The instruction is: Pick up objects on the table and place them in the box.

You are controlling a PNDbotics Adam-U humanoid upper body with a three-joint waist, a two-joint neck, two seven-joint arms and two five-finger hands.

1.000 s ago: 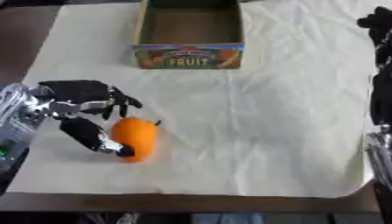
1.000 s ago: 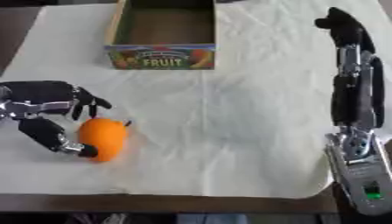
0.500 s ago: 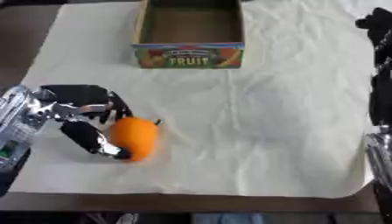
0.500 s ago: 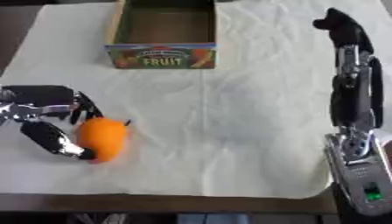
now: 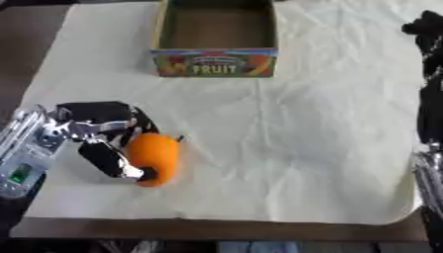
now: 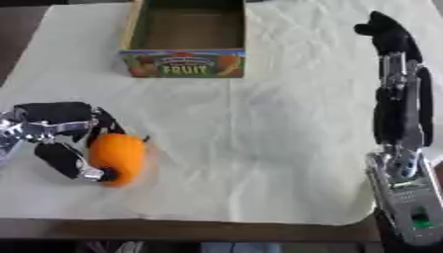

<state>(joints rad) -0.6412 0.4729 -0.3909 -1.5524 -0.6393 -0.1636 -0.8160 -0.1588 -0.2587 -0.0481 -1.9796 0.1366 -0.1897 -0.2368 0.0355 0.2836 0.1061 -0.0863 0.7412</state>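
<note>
- The smooth orange fruit (image 5: 154, 157) lies on the cream cloth (image 5: 294, 138), near its left front corner.
- The black left hand (image 5: 104, 133) curls its thumb and fingers around the fruit.
- The right hand (image 6: 387, 33) hangs raised at right; I cannot tell its fingers.
- The cardboard "FRUIT" box (image 5: 215, 62) stands well apart, farther back.

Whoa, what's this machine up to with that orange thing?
The robot's left hand has its fingers and thumb curled round an orange fruit lying on the pale cloth at the near left. The cardboard fruit box at the far side looks empty so far. The right hand is raised at the far right, holding nothing.
</note>
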